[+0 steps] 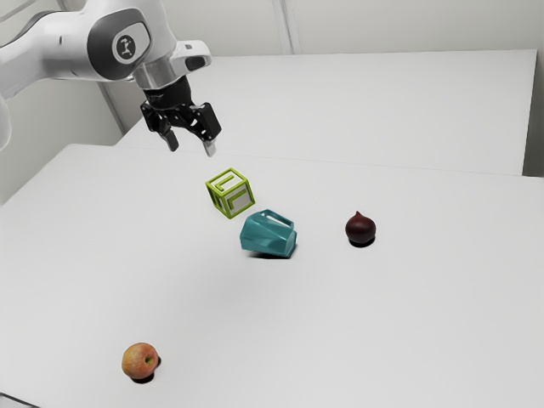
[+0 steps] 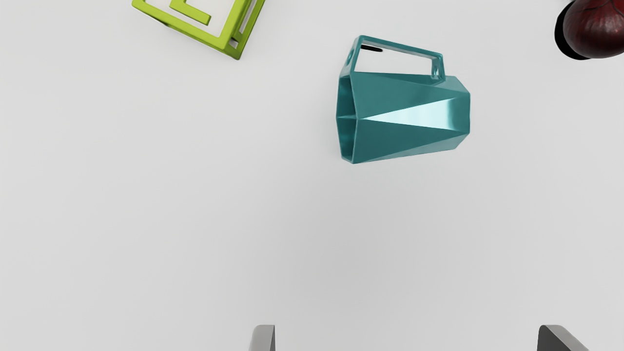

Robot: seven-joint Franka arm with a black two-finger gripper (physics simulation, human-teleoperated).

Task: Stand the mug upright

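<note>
While mug lies on its side, tool hangs spread wide, seemingly empty.

The white arm enters the exterior view from about ten o'clock, with its wrist angled downward. The black end effector hangs in the air, pointing toward five o'clock, its two gray-tipped fingers parted wide and facing each other.
</note>
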